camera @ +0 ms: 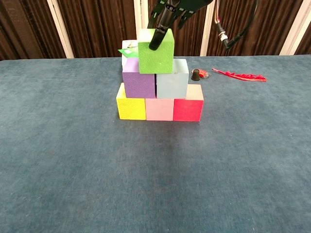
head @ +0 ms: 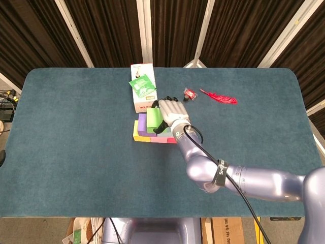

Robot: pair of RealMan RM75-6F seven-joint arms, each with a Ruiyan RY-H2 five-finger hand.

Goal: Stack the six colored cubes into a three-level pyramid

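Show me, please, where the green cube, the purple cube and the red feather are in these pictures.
green cube (camera: 155,58), chest view, on its front face.
purple cube (camera: 139,84), chest view, on its front face, second level left.
red feather (head: 219,96), head view, mid-length on the feather.

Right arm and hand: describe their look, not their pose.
The right arm is smooth, glossy silver-lavender metal with rounded joints. A black band with white lettering wraps it mid-length, and a black cable runs along it towards the wrist. The right hand has a pale grey back and black fingers. The left arm is not in view.
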